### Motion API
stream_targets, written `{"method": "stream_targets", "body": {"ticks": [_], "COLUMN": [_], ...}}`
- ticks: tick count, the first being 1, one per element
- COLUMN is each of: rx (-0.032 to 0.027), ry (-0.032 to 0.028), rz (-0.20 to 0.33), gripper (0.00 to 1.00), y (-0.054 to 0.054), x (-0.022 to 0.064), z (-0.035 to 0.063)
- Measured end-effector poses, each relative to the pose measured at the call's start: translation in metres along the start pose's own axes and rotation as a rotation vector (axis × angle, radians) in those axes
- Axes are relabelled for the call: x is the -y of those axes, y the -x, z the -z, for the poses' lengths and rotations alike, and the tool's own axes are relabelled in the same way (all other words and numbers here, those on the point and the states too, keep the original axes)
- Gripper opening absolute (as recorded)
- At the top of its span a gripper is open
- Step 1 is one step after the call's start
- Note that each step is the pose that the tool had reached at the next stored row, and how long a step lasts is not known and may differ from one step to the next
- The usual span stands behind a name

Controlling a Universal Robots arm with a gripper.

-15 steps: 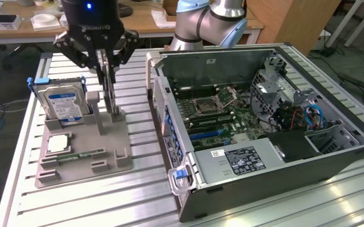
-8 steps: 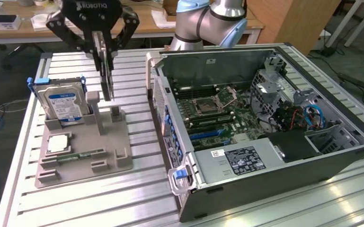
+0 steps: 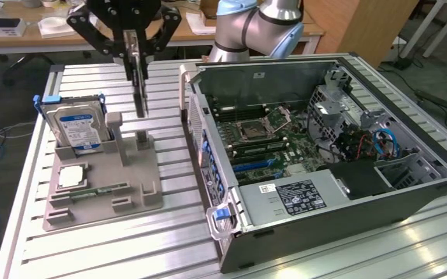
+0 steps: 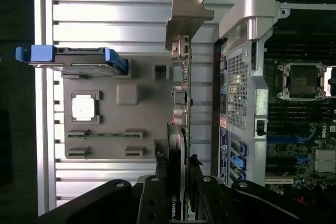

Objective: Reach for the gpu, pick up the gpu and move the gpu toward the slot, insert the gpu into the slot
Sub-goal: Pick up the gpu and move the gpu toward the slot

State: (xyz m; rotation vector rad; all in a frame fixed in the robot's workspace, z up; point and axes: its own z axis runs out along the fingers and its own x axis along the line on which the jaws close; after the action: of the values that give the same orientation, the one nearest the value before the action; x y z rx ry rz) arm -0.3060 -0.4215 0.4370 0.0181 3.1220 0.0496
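Tool [image 3: 134, 51] clamped narrow on gpu [image 3: 139, 87], apparently clear above holder [image 3: 130, 174]; hard drive [image 3: 76, 125] slotted in it.

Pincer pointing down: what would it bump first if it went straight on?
Probably the grey holder block right below; the gpu that the pincer grips would touch it first, though depth is unclear.

From where I stand, the gpu [image 3: 140, 87] hangs edgewise under the gripper [image 3: 135, 58], in the lane between the upright hard drive [image 3: 77, 125] and the case wall [image 3: 195, 110]. The post [image 3: 142, 142] of the grey holder [image 3: 130, 195] stands right beneath it. The case is open on top. The motherboard [image 3: 274, 145] can be reached from above, hemmed in by the power supply [image 3: 301, 195] and cables [image 3: 382, 142]. There is free room over the table [image 3: 114, 250] in front of the holder.
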Motion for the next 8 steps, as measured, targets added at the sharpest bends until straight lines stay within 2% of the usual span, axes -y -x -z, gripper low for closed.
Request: {"method": "stream_targets", "body": {"ticks": [8], "rx": [0.0000], "ry": [0.0000], "rz": [-0.001], "gripper": [0.26], "y": [0.026], "x": [-0.0003], "z": [-0.0004]}}
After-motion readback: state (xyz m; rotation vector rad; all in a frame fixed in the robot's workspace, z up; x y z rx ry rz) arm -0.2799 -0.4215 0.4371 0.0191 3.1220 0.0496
